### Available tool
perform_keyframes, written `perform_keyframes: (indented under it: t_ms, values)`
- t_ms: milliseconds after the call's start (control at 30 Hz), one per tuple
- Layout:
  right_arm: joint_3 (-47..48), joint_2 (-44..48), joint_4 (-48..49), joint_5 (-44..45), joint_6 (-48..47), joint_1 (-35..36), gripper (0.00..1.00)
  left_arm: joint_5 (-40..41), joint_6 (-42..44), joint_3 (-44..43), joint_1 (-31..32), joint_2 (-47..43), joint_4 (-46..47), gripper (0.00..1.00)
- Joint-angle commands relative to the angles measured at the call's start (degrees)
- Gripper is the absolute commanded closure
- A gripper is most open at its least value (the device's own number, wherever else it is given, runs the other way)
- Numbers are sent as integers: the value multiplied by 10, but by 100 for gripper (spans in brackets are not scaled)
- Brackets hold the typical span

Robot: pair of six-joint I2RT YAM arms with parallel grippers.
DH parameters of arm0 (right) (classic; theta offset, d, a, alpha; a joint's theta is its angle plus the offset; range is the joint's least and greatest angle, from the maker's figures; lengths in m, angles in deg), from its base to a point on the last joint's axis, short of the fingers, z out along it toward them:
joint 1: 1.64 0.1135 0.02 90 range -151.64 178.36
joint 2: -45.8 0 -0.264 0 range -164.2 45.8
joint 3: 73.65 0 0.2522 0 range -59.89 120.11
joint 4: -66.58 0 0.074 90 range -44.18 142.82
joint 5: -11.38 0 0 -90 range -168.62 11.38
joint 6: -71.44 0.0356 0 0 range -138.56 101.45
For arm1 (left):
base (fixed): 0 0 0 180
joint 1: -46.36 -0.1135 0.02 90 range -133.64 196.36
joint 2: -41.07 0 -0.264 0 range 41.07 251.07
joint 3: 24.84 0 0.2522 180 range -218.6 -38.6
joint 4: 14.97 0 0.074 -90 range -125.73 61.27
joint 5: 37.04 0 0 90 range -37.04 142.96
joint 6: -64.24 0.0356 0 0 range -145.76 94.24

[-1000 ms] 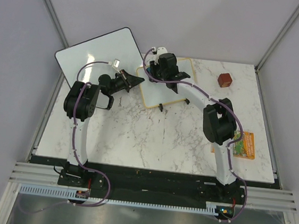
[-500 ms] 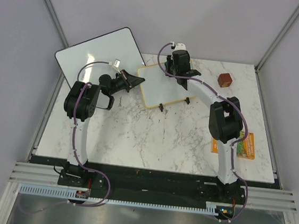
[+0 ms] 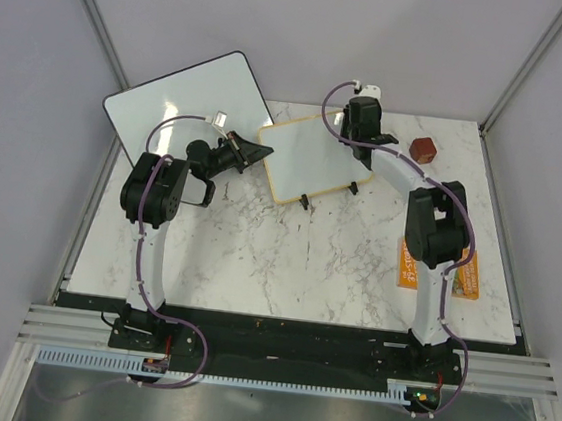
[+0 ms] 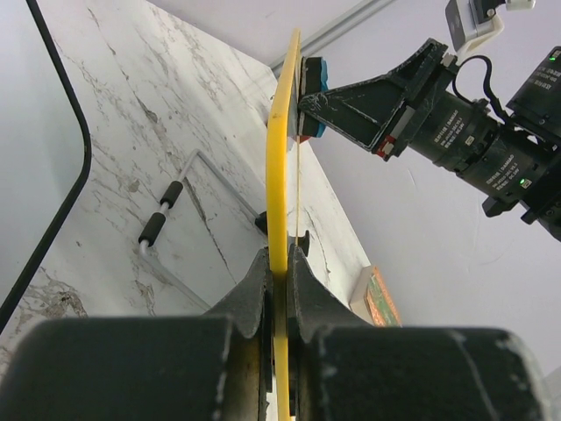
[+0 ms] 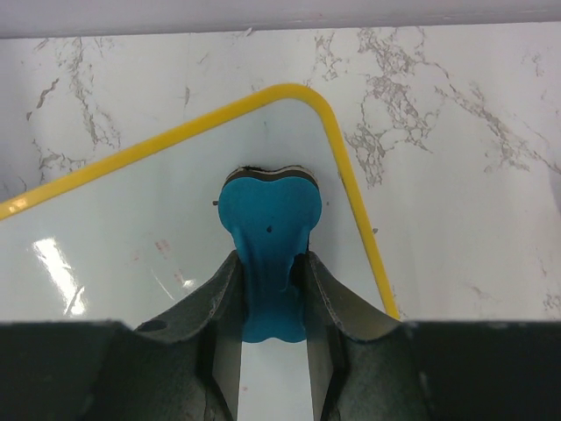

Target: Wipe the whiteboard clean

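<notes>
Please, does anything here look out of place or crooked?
Yes. The large white board sits askew, reaching past the table's far left corner. The whiteboard is also turned at an angle, but the left gripper holds its edge.

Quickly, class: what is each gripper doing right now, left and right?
The left gripper is closed on the edge of the whiteboard.
The right gripper is closed on the blue eraser.
</notes>
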Motion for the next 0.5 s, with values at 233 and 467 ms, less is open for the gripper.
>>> perform_keyframes:
  t_ms: [233,467]
  values:
    - [-67,11,-6,-65,-32,47,100,-63,34,7,21,-16,58,98]
    - [4,-8,-10,-22,-28,46,100,-64,34,7,21,-16,61,98]
